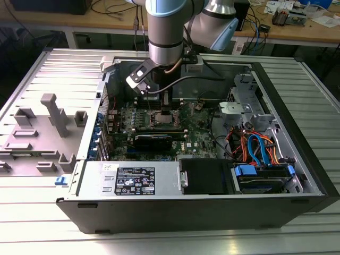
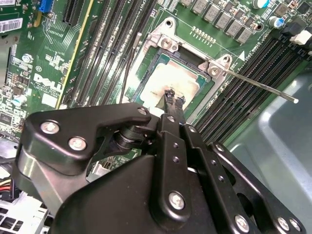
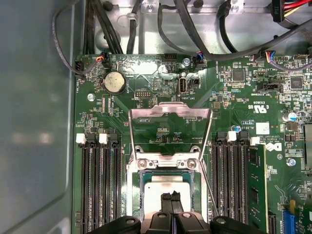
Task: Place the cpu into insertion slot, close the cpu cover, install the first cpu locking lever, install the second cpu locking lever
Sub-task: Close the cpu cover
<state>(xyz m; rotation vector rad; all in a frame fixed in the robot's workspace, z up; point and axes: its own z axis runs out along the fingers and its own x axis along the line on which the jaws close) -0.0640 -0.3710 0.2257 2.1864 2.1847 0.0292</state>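
Observation:
The cpu [image 3: 157, 189] lies flat in the insertion slot [image 3: 134, 195] on the green motherboard, its pale metal top facing up. My gripper [image 3: 171, 197] is shut, its two black fingertips pressed together right over the cpu's middle; I cannot tell if they touch it. In the second wrist view the gripper [image 2: 174, 99] stands over the cpu [image 2: 168, 78] the same way. The cpu cover [image 3: 168, 111] is swung open and stands up from its hinge beyond the slot. Two thin locking levers [image 3: 206, 146] [image 3: 130, 141] are released; one lever [image 2: 258, 86] sticks out sideways. In the exterior view the gripper [image 1: 163, 106] hangs above the insertion slot [image 1: 162, 119].
Long black memory slots [image 3: 100, 190] flank the socket on both sides, with a memory stick [image 3: 257, 185] in one. Black cables [image 3: 195, 29] run along the case wall beyond the board. A drive cage with orange and blue cables [image 1: 255, 149] fills the exterior view's right.

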